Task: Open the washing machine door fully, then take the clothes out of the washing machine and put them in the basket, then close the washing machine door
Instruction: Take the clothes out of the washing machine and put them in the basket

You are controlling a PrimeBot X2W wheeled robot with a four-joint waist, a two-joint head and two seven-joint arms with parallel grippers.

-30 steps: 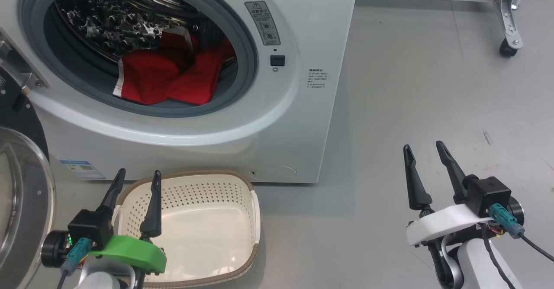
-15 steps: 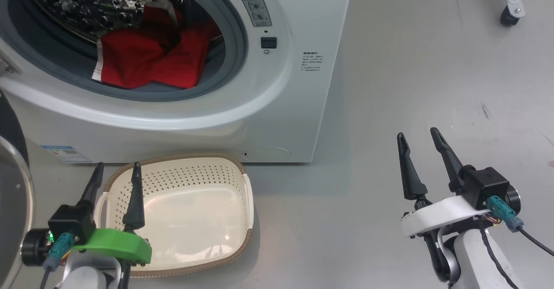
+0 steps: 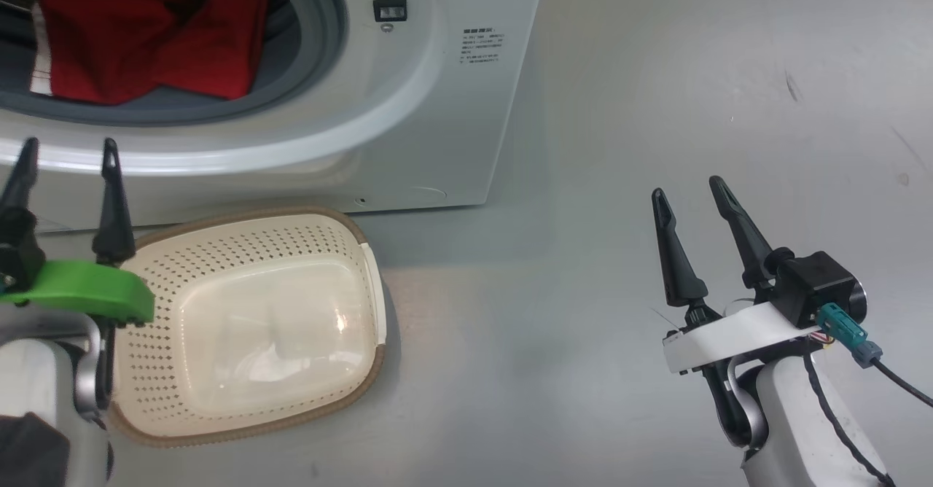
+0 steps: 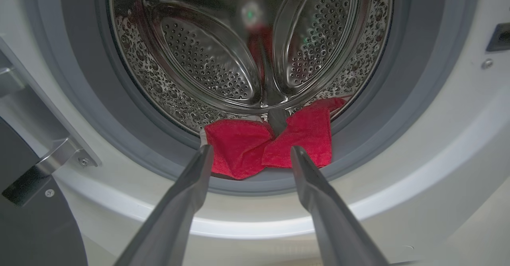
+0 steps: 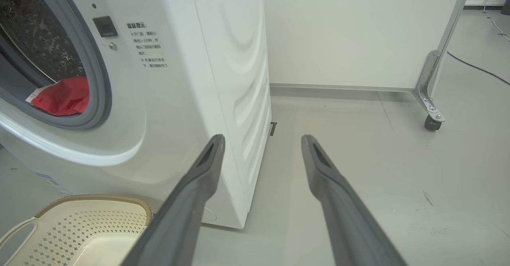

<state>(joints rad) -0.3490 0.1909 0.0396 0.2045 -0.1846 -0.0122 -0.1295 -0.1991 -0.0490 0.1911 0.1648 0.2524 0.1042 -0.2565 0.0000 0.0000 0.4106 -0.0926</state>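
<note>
Crumpled red clothes [image 4: 239, 150] lie on the washer's [image 3: 437, 108] lower grey rubber lip, before the dimpled steel drum [image 4: 207, 59]. A perforated cream basket [image 3: 240, 243], brown-rimmed, stands on the floor [image 3: 583, 290] at the washer's foot. Left gripper [image 3: 69, 144] and right gripper [image 3: 686, 186]: fingers apart, empty. The black door [image 4: 36, 234] is mostly cut off.

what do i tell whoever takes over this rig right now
Left gripper: open, empty, in front of the drum mouth, aimed at the clothes.
Right gripper: open, empty, over the floor to the right of the washing machine.
Washing machine door: swung open to the left.
Clothes: red heap at the drum's front lip, not gripped.
Basket: empty, on the floor in front of the machine.
Done: door opened.
Left: move clothes to basket, close door.
</note>
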